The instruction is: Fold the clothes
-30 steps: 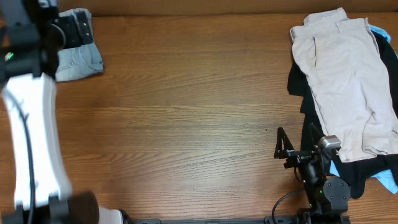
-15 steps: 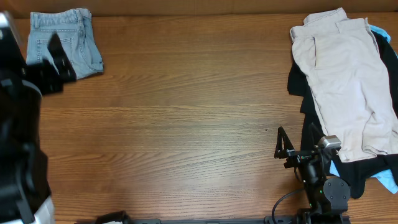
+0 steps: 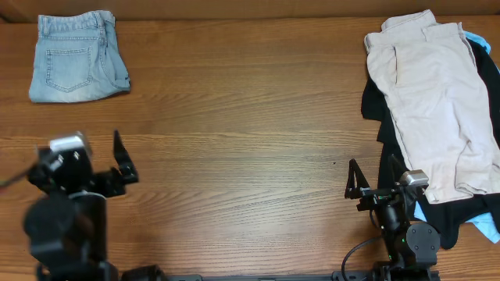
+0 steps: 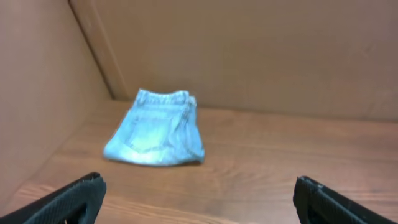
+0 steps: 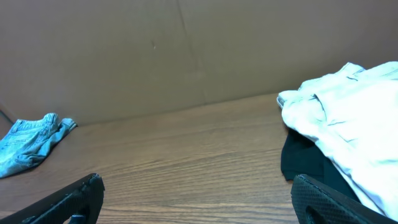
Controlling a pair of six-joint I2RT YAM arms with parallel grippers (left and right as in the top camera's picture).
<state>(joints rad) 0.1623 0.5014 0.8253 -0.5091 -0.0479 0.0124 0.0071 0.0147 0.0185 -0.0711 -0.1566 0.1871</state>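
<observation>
The folded light-blue denim shorts lie at the table's far left corner; they also show in the left wrist view and small in the right wrist view. My left gripper is open and empty near the front left, well short of the shorts. A pile of clothes lies at the right: a beige garment on top of black and bright blue ones. My right gripper is open and empty at the front, just left of the pile.
The wooden table is backed by a brown cardboard wall, which also runs along the left side.
My left arm has pulled back from the denim shorts at the far left corner toward the table's front, leaving them folded there. The right arm has not moved.
</observation>
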